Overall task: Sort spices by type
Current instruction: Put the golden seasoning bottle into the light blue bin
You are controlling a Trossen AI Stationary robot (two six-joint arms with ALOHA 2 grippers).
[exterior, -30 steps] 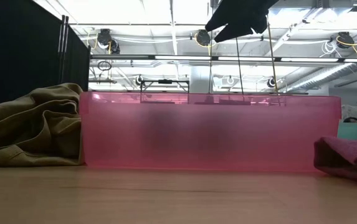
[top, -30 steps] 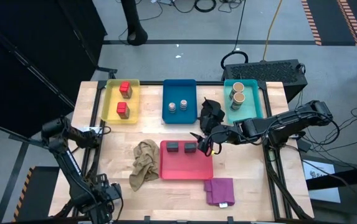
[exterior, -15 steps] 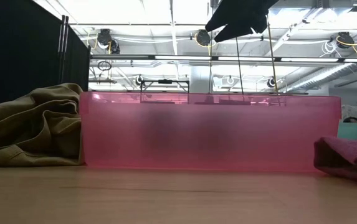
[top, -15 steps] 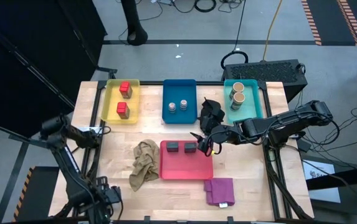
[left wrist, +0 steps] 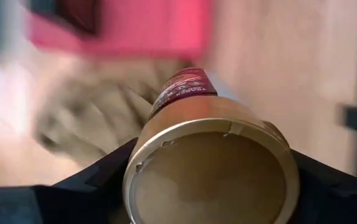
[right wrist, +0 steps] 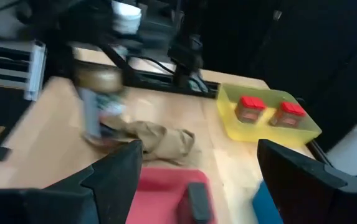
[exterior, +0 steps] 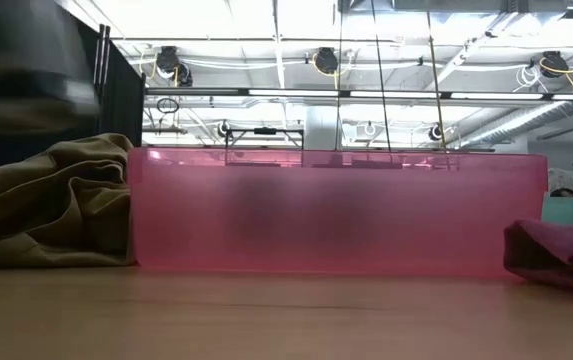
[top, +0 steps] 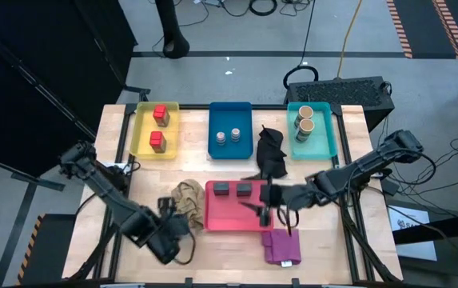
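Two red cubes (top: 158, 128) are held in the yellow tray (top: 141, 136), two silver round tins (top: 227, 138) in the blue tray (top: 244, 128), two tan round jars (top: 304, 119) in the teal tray (top: 327, 136), and two dark grey tins (top: 233, 190) in the red tray (top: 240, 218). A third tan jar (left wrist: 210, 162) is clamped in the left gripper (top: 167, 232) near the beige cloth (top: 187, 197). The right gripper (top: 264, 210) is spread above the red tray.
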